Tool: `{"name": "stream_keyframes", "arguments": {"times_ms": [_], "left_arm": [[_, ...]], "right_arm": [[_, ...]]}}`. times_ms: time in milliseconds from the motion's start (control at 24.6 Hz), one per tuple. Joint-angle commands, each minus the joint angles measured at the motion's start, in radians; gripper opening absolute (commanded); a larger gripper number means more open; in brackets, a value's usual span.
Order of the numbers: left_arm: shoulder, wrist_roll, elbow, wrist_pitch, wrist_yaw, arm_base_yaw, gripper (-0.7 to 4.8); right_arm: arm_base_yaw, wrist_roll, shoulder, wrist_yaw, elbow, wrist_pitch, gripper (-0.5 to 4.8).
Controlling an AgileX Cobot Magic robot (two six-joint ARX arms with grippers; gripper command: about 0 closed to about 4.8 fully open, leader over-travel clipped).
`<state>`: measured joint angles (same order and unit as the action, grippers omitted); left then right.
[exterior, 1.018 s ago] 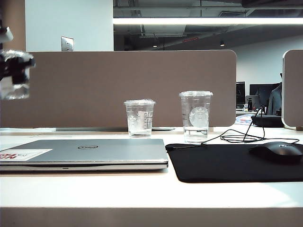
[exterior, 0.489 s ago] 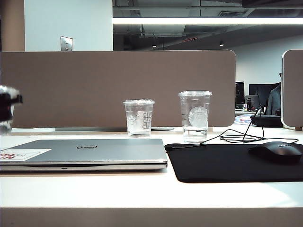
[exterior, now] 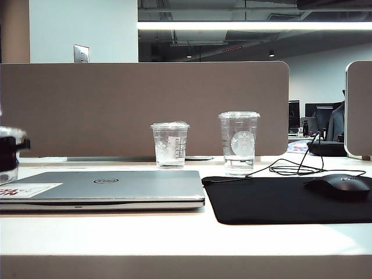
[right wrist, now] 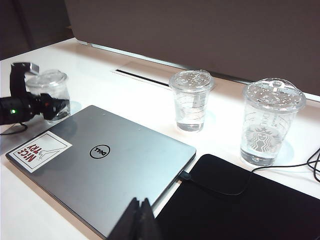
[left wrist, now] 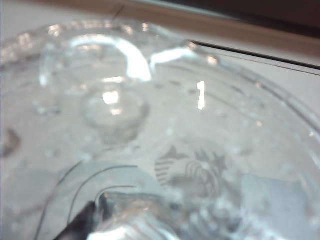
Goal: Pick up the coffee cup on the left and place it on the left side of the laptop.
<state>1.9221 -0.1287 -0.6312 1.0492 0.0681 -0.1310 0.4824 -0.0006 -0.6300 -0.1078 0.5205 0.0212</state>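
You are looking at an open-plan office. The white desk [exterior: 174,238] is backed by a brown fabric partition [exterior: 145,107], with a 2nd partition [exterior: 360,107] at the right edge. On the desk lie a closed silver laptop [exterior: 110,187], a black mouse mat [exterior: 273,200] and a black mouse [exterior: 340,187] with its cable [exterior: 290,168] trailing off. Beyond the partition you can see more workstations with dark monitors [exterior: 319,113], a bare ceiling with exposed ducts, and a long strip light [exterior: 256,26]. A slot for cables [right wrist: 145,75] is cut into the desk near the partition.
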Motion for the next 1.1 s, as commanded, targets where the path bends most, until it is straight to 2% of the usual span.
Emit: {"name": "stream_keyframes", "arguments": {"times_ms": [41, 163, 244, 366, 407, 529, 692, 814, 977, 1099], "left_arm": [[0.010, -0.004, -0.002, 0.029, 0.003, 0.000, 2.20], [0.011, -0.003, -0.002, 0.032, 0.003, 0.000, 2.40], [0.011, -0.003, -0.002, 0.031, 0.004, 0.000, 3.06], [0.011, -0.003, 0.000, 0.028, 0.007, 0.001, 4.63], [0.011, -0.003, 0.000, 0.028, 0.007, 0.001, 4.79], [-0.010, -0.003, 0.000, -0.022, 0.007, 0.001, 4.79], [-0.074, 0.002, 0.000, -0.173, 0.007, 0.001, 4.79], [-0.191, 0.049, 0.000, -0.404, 0.006, 0.001, 4.79], [-0.296, 0.098, 0.000, -0.564, 0.003, 0.001, 4.79], [-0.371, 0.099, 0.000, -0.663, -0.001, 0.001, 4.79]], "right_arm": [[0.001, -0.002, 0.002, -0.003, 0.008, -0.017, -0.03], [0.001, -0.002, 0.002, -0.003, 0.008, -0.017, -0.03], [0.001, -0.002, 0.002, -0.003, 0.008, -0.017, -0.03], [0.001, -0.002, 0.002, -0.003, 0.008, -0.018, -0.03], [0.001, -0.002, 0.002, -0.003, 0.008, -0.017, -0.03], [0.001, -0.002, 0.002, -0.003, 0.008, -0.018, -0.03], [0.001, -0.002, 0.003, -0.003, 0.008, -0.018, -0.03], [0.001, -0.002, 0.004, -0.003, 0.008, -0.018, -0.03], [0.001, -0.002, 0.004, -0.003, 0.008, -0.018, -0.03], [0.001, -0.002, 0.004, -0.003, 0.008, -0.018, -0.03]]}}
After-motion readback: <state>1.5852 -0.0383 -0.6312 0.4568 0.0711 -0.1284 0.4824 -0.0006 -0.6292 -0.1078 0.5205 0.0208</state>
